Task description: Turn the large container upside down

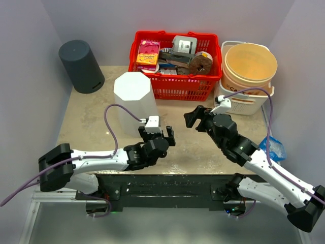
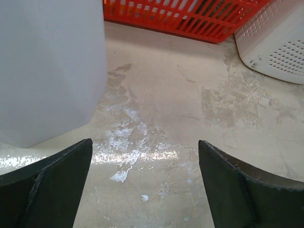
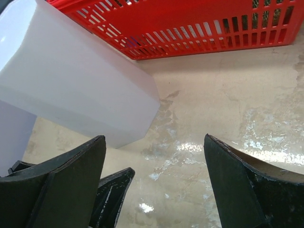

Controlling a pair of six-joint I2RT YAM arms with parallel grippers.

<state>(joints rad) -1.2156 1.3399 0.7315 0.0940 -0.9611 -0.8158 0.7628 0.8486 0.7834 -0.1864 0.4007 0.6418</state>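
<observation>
The large container [image 1: 134,99] is a tall white faceted tub standing on the table in front of the red basket, with a flat closed face upward. My left gripper [image 1: 157,133] is open just right of its base, apart from it; the container's wall [image 2: 47,66] fills the left of the left wrist view beyond the open gripper [image 2: 145,142]. My right gripper [image 1: 195,118] is open further right, pointing toward the container [image 3: 80,80], with bare table between its fingers [image 3: 154,137]. One left finger [image 3: 114,190] shows at the lower left of the right wrist view.
A red basket [image 1: 177,66] full of items stands at the back, also seen from the wrists [image 2: 190,19] [image 3: 190,28]. A white perforated basket [image 1: 249,104] [image 2: 280,47] holds a tan bucket [image 1: 250,66] at back right. A dark grey cylinder [image 1: 81,66] stands back left. A blue bag [image 1: 274,147] lies at the right edge.
</observation>
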